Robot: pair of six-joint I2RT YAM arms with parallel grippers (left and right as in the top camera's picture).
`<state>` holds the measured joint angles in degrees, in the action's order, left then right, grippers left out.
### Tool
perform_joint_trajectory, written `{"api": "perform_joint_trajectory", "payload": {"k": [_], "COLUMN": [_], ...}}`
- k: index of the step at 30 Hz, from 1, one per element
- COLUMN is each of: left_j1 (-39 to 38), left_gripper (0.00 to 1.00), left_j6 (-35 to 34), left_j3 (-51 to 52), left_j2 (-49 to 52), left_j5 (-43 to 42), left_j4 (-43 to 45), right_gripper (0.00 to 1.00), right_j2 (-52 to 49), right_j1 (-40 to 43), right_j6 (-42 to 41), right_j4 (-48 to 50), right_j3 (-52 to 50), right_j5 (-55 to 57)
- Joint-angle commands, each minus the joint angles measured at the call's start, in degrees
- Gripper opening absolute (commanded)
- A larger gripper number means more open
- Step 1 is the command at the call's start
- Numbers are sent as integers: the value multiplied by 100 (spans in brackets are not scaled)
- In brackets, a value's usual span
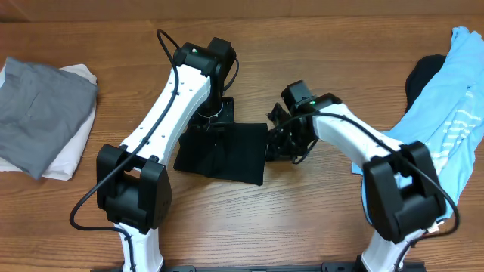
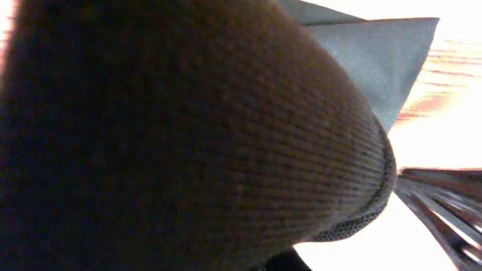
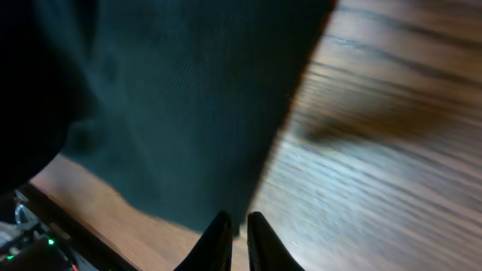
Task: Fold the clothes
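Note:
The black shirt (image 1: 227, 153) lies folded into a small rectangle at the middle of the table. My left gripper (image 1: 217, 119) is raised over the middle of its far edge. In the left wrist view black knit fabric (image 2: 188, 135) bunches right up against the camera and hides the fingers, so the gripper looks shut on it. My right gripper (image 1: 277, 140) is at the shirt's right edge. In the right wrist view its fingers (image 3: 238, 226) are nearly closed, beside the edge of the dark cloth (image 3: 181, 105) just above the wood. The light blue striped shirt (image 1: 454, 113) lies loose at the far right.
A folded stack of a grey garment (image 1: 38, 113) on a white one (image 1: 72, 155) sits at the left edge. A dark garment (image 1: 423, 75) lies partly under the blue shirt at the right. Bare wooden table (image 1: 318, 45) runs along the back.

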<state>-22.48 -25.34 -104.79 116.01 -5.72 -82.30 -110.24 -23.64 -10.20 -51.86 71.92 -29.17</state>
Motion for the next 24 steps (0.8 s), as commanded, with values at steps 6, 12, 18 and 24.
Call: {"api": "perform_joint_trajectory", "payload": {"k": [6, 12, 18, 24], "left_j1": [-22, -238, -387, 120], "left_gripper": [17, 28, 44, 36], "left_j6": [90, 52, 140, 570], "left_j3": [-157, -155, -155, -358], "left_j2": [-96, -96, -96, -256], "left_j5": [-640, -640, -883, -870], "left_j4": [48, 293, 372, 85], "right_gripper": [11, 11, 11, 8], "right_j2": [-586, -595, -595, -592], "right_j1": [-138, -138, -138, -68], "right_j6": [-511, -509, -509, -483], "right_j4": [494, 507, 505, 227], "right_j3": [4, 4, 4, 83], "right_j5": [-337, -337, -352, -295]}}
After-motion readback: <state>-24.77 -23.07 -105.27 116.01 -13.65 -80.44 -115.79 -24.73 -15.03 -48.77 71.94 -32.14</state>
